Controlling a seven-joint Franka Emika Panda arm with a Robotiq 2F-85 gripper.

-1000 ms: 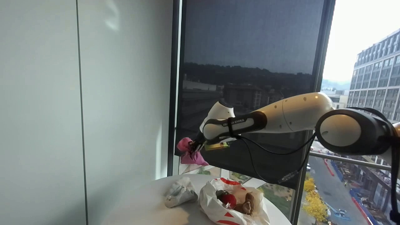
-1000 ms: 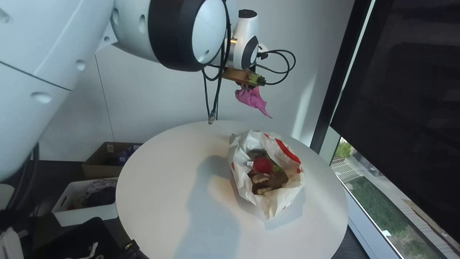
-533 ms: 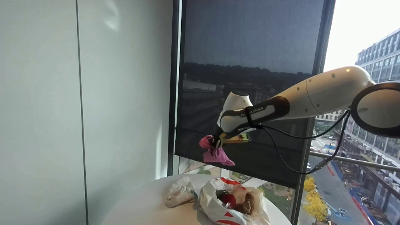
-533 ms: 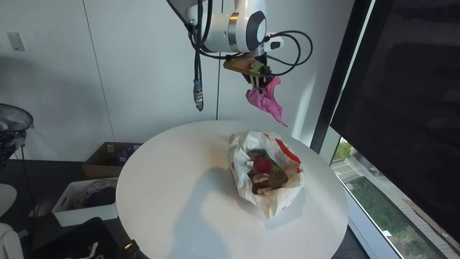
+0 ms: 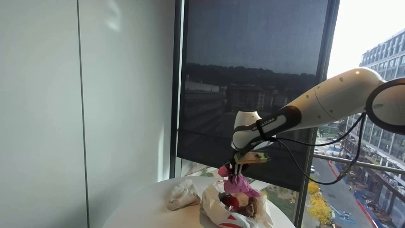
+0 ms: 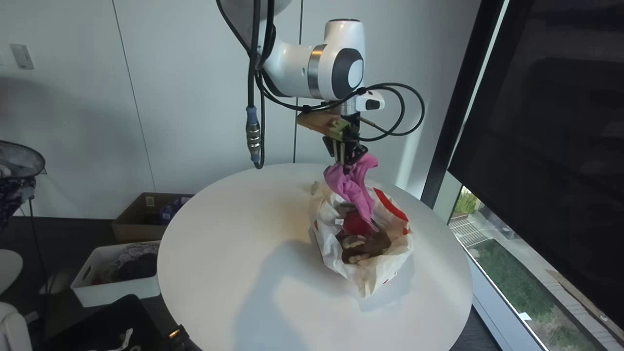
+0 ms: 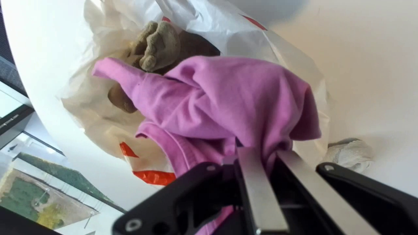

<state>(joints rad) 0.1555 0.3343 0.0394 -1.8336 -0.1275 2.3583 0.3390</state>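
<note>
My gripper, seen in both exterior views (image 5: 238, 171) (image 6: 345, 165) and in the wrist view (image 7: 267, 151), points down and is shut on a pink cloth (image 7: 225, 98). The cloth bunches between the fingertips and hangs below them, also in both exterior views (image 5: 239, 185) (image 6: 352, 187). Its lower end hangs over the mouth of a white plastic bag with red marks (image 6: 336, 258) (image 5: 213, 209). In the bag are a round red thing (image 5: 232, 203) (image 6: 355, 224) and a brown, plush-looking thing (image 7: 161, 49) (image 6: 373, 245). The cloth covers part of the contents in the wrist view.
The bag stands on a round white table (image 6: 219, 253). A crumpled whitish thing (image 5: 183, 195) lies beside it, also in the wrist view (image 7: 351, 155). A cardboard box (image 6: 141, 214) and a white bin (image 6: 117, 287) are on the floor. A dark window blind (image 5: 253, 38) hangs behind the arm.
The arm has swung toward the bag and then come down, carrying the pink cloth from high beside the bag to just over its mouth. The bag and its contents look unmoved.
</note>
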